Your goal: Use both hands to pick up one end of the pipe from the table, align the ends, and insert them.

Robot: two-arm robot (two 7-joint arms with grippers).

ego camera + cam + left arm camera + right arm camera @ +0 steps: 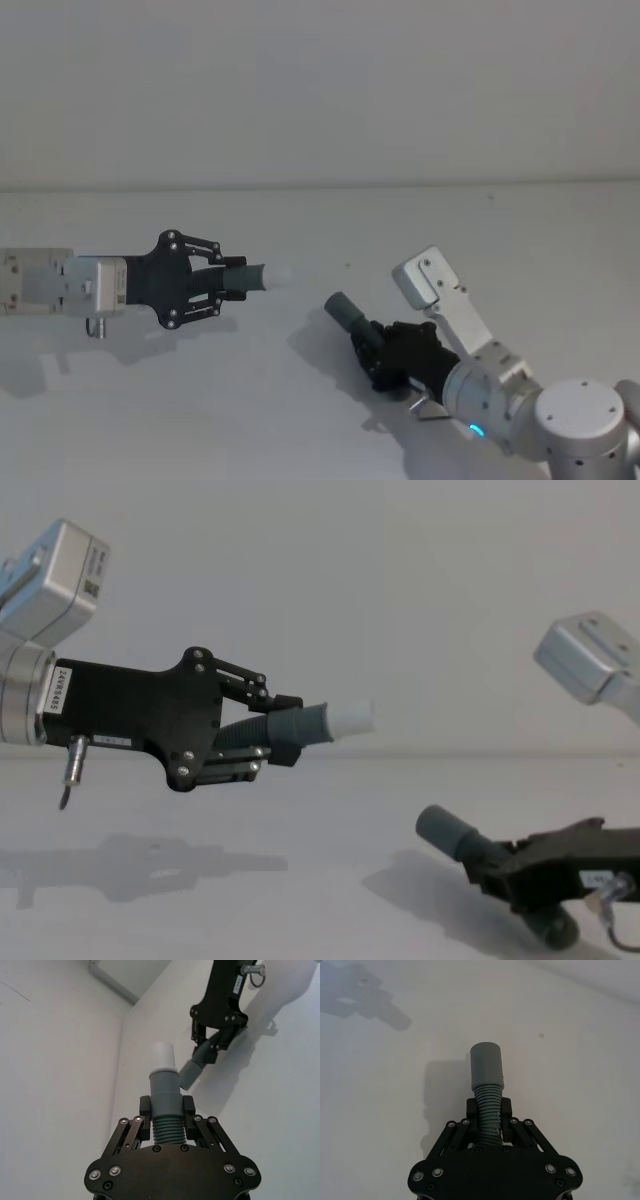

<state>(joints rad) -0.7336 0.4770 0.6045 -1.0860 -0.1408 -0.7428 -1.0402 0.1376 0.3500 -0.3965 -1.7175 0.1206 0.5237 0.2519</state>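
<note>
The right tool, black and studded with screw heads, sits closest to its wrist camera, its fingers clamped on the ribbed middle of a dark grey hose piece whose smooth open cuff juts out ahead. In the chest view this tool hangs low over the whitish-grey worktop, and the cuff tilts up toward the robot's left. A small white label on the tool body carries print too small to read.

The left tool is held well above the worktop, its shadow lying below it. Its fingers are closed on the smooth cuff of the second hose piece, and the white plug tip points toward the robot's right. A white label runs down the tool's wrist end; its characters cannot be read with certainty.

In the head view the white plug tip and the open cuff face each other but stay apart, bare worktop showing between them. In the chest view the tip is the higher of the two. The worktop's far edge meets a pale wall well behind both tools, and open surface lies all around them.
</note>
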